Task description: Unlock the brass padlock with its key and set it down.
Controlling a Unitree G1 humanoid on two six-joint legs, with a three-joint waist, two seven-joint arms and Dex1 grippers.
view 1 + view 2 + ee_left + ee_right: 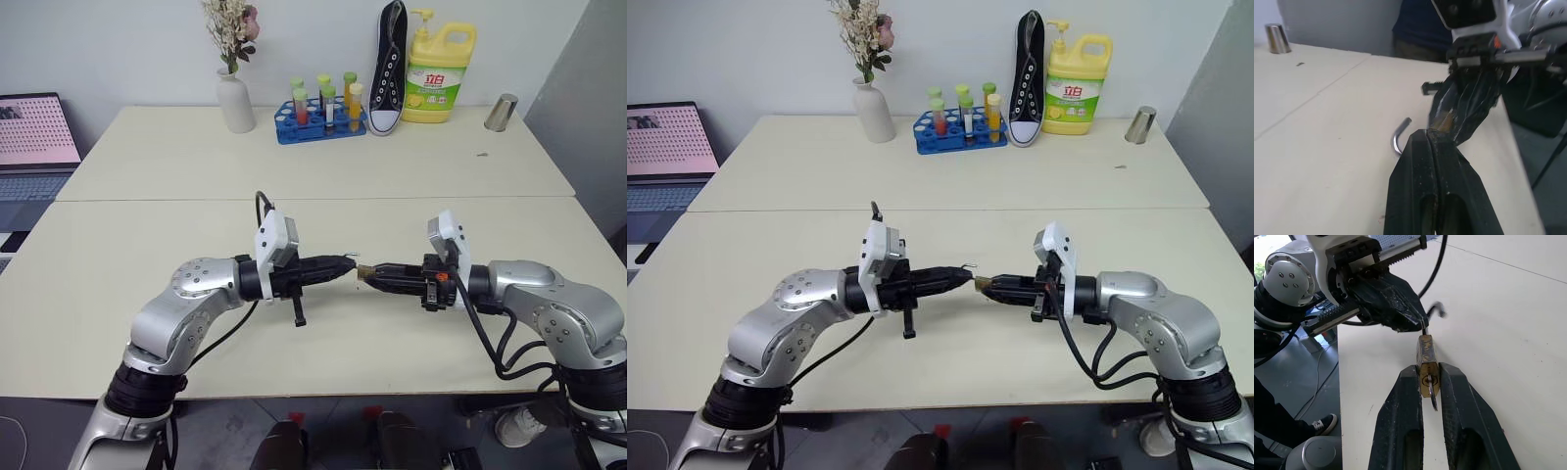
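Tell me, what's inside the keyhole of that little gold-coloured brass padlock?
A small silvery key sits in the brass padlock, which the right gripper clamps. The key's blade is hidden inside the body. The left gripper pinches the shackle.

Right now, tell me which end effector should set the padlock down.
Right. The right end effector clamps the brass padlock body, key in its keyhole. The left end effector only pinches the shackle, which looks swung free.

The brass padlock (1427, 367) is held above the table, key (1432, 396) in its keyhole, silvery shackle (1399, 136) swung open.
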